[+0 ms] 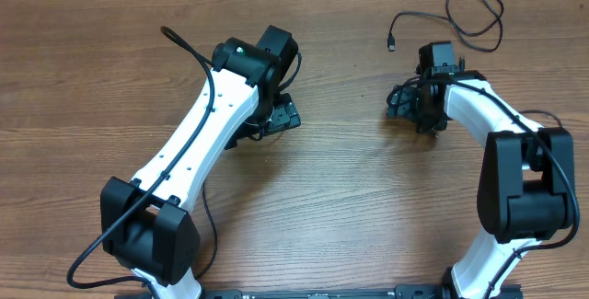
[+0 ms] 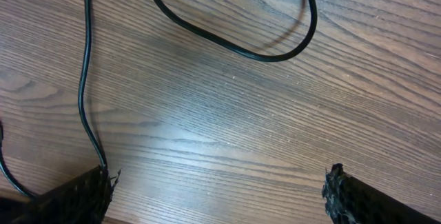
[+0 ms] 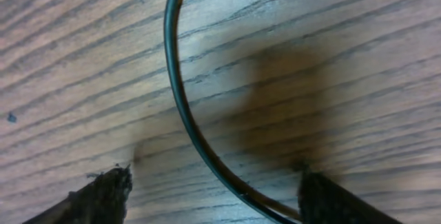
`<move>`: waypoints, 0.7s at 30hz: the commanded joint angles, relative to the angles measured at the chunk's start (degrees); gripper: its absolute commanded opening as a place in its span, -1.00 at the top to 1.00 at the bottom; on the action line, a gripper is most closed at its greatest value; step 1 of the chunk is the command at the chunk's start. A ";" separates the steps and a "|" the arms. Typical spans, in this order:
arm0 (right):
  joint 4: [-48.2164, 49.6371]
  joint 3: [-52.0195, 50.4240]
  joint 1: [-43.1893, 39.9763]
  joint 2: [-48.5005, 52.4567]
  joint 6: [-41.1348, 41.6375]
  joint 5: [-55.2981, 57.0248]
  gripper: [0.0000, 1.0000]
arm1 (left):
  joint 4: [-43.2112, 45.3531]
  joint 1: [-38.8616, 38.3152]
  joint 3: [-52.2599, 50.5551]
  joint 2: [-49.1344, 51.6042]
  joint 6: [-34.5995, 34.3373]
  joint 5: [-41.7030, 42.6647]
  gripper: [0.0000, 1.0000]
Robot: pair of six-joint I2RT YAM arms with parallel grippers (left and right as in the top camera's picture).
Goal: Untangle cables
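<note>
A thin black cable (image 1: pixel 414 14) lies at the back right of the wooden table, with a small plug (image 1: pixel 391 45) at one end and a loose loop (image 1: pixel 501 18) further right. My right gripper (image 1: pixel 403 102) sits just in front of it. In the right wrist view it is open (image 3: pixel 213 189), low over the wood, and a cable strand (image 3: pixel 180 107) curves between the fingers toward the right finger. My left gripper (image 1: pixel 281 115) is open (image 2: pixel 220 189) with nothing between the fingers. A cable loop (image 2: pixel 227 41) lies ahead of it and another strand (image 2: pixel 84 79) runs down to its left finger.
The two white and black arms reach in from the front edge, the left arm (image 1: pixel 198 143) slanting across the left half and the right arm (image 1: pixel 515 170) along the right side. A thicker black cable (image 1: pixel 179 41) runs over the left arm.
</note>
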 commanded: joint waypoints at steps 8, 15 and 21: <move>-0.48 -0.42 1.31 -0.20 -0.11 0.66 0.26 | 0.15 0.24 0.70 -1.99 1.09 0.28 -0.99; -2.40 -0.39 1.49 -0.20 0.44 -0.61 0.74 | 0.15 0.24 0.70 -1.99 1.09 0.28 -1.00; -4.76 -0.31 1.46 -0.33 0.57 -2.86 0.93 | 0.39 0.24 0.70 -1.99 1.07 0.28 -1.00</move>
